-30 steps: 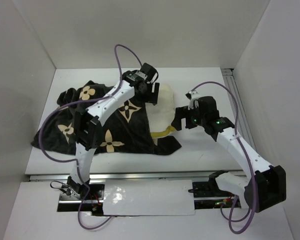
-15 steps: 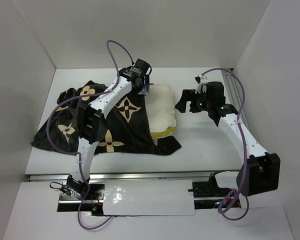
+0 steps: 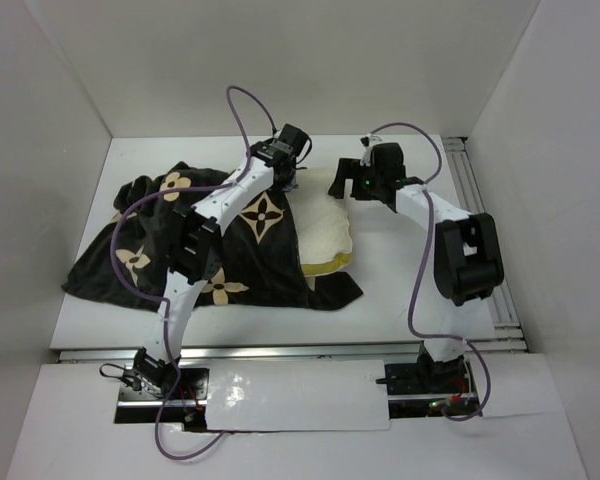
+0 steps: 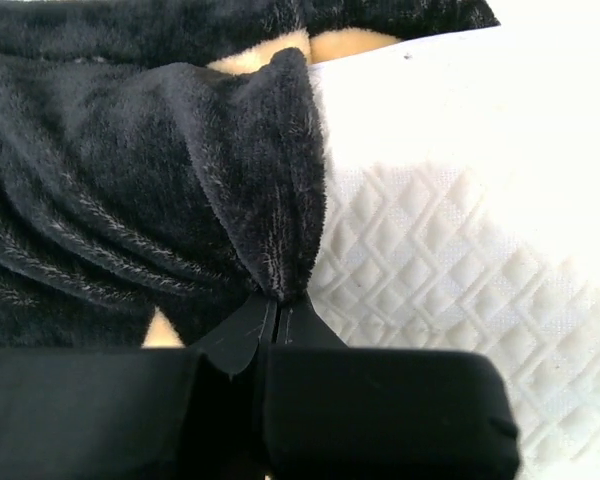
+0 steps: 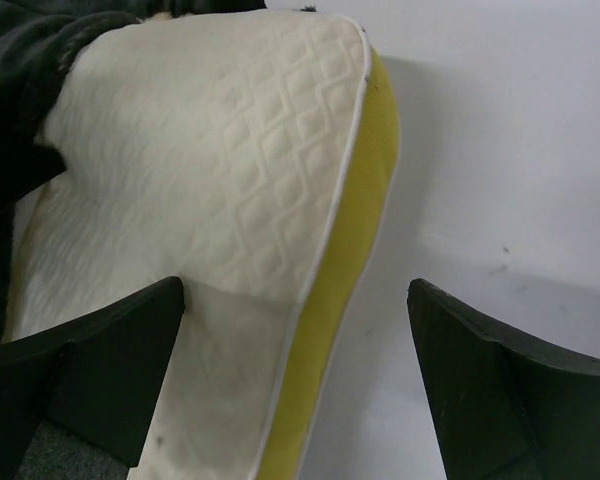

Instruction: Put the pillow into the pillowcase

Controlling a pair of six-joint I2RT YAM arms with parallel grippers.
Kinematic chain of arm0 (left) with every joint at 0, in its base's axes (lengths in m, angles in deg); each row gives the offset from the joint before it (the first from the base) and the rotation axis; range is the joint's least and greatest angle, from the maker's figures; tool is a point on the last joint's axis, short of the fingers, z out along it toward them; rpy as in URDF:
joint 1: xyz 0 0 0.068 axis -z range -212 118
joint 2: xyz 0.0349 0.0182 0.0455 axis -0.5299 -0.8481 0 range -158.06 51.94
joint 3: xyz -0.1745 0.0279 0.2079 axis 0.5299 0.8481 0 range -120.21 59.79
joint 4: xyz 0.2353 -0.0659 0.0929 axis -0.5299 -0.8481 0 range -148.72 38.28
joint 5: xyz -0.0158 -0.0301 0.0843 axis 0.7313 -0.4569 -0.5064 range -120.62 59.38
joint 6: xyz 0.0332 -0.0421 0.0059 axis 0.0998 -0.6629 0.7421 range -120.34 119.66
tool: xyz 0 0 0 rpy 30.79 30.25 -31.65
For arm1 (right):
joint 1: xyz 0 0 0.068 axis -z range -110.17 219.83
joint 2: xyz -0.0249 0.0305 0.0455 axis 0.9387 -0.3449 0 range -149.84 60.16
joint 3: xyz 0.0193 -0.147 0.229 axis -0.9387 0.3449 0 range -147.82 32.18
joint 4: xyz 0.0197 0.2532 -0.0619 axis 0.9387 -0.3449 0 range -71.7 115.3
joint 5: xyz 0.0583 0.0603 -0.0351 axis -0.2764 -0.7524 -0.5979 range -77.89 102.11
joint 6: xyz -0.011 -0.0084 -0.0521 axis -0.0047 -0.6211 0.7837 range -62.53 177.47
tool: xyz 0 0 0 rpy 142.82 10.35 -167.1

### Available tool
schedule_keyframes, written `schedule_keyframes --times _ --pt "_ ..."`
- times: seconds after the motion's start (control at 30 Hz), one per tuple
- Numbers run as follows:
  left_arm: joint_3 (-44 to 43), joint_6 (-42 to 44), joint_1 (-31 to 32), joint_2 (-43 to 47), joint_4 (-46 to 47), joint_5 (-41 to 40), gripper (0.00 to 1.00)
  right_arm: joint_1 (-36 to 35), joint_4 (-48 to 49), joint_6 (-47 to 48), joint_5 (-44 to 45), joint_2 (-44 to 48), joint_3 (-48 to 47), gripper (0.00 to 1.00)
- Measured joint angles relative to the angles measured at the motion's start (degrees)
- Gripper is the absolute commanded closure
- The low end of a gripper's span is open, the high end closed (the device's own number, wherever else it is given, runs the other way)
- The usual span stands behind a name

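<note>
Pillow point(image 3: 326, 228) lies mid-table point(image 3: 410, 290). Its left part is covered by the pillowcase point(image 3: 180, 250) and its right end sticks out (yellow edge showing). Left gripper point(image 4: 277, 312) is pinched tight on a fold of the pillowcase at the opening, beside the quilted pillow face. Right gripper point(image 5: 295, 378) is spread wide with the pillow's yellow edge between its fingers; I cannot tell whether they touch it.

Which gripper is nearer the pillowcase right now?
Left. The left gripper is shut on a fold of the pillowcase, right beside the pillow. The right gripper is open, straddling the pillow's yellow edge, apart from the pillowcase.
</note>
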Motion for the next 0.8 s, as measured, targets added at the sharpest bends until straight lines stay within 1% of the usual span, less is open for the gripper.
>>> schedule_keyframes --times 0.17,0.2,0.23,0.27,0.3,0.33,0.43,0.53,0.6,0.7,0.8 --pt "0.0 -0.1 -0.1 0.0 0.1 -0.8 1.00 -1.4 1.0 -1.2 -1.4 -8.6 -6.3 0.00" --pt "0.0 0.0 -0.2 0.0 0.3 -1.1 1.00 -1.4 1.1 -1.6 -2.3 -10.2 -7.5 0.12" --pt "0.0 0.2 -0.2 0.0 0.6 -1.2 1.00 -1.4 1.7 -1.8 -3.5 -11.6 -8.5 0.27" --pt "0.0 0.4 -0.4 0.0 0.9 -1.3 1.00 -1.4 2.5 -2.1 -4.9 -12.9 -9.2 0.56" --pt "0.1 1.1 -0.5 0.0 1.3 -1.2 1.00 -1.3 3.1 -2.3 -6.7 -14.1 -9.9 0.90" --pt "0.1 1.5 -0.5 0.1 1.5 -1.2 1.00 -1.3 4.2 -2.9 -9.4 -15.2 -10.6 1.00" --pt "-0.3 2.7 -0.9 0.2 1.7 -0.7 1.00 -1.3 7.6 -3.0 -14.4 -16.7 -10.6 1.00" --pt "-2.0 3.3 -1.2 0.7 2.0 1.1 1.00 -1.5 13.0 -0.7 -18.9 -14.9 -7.7 1.00" --pt "-2.2 3.7 -1.2 2.3 2.1 3.2 1.00 -2.3 15.6 2.4 -20.4 -10.1 -2.2 1.00" --pt "-2.2 4.8 -0.7 7.3 2.1 7.7 1.00 -4.5 19.6 7.1 -22.9 0.7 7.3 1.00" --pt "-2.0 6.6 1.4 14.4 2.0 11.5 1.00 -6.6 24.7 8.9 -25.2 11.5 14.1 1.00"
